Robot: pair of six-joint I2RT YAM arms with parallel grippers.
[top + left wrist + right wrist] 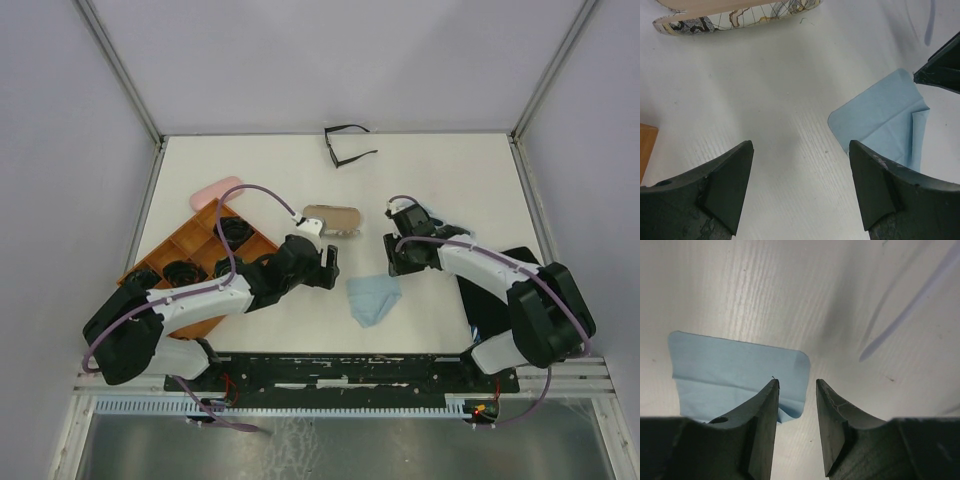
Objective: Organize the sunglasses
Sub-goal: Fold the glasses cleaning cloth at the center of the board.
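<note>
A pair of sunglasses with a thin black frame (347,146) lies unfolded at the far edge of the table. Dark sunglasses (235,232) sit in compartments of the wooden tray (196,240) on the left, with another pair (185,272) nearer. My left gripper (329,270) (801,147) stands open over bare table, between the tray and the light-blue cloth (373,297) (885,120). At the cloth's right corner my right gripper (398,260) (797,385) is narrowly open, nothing between its fingers. Its left finger (765,410) hangs over the cloth (735,372).
A patterned case (332,219) (740,15) lies just beyond the left gripper. A pink case (215,190) rests at the tray's far corner. A black object (495,300) lies under the right arm. The tray's corner (646,145) shows at the left of the left wrist view.
</note>
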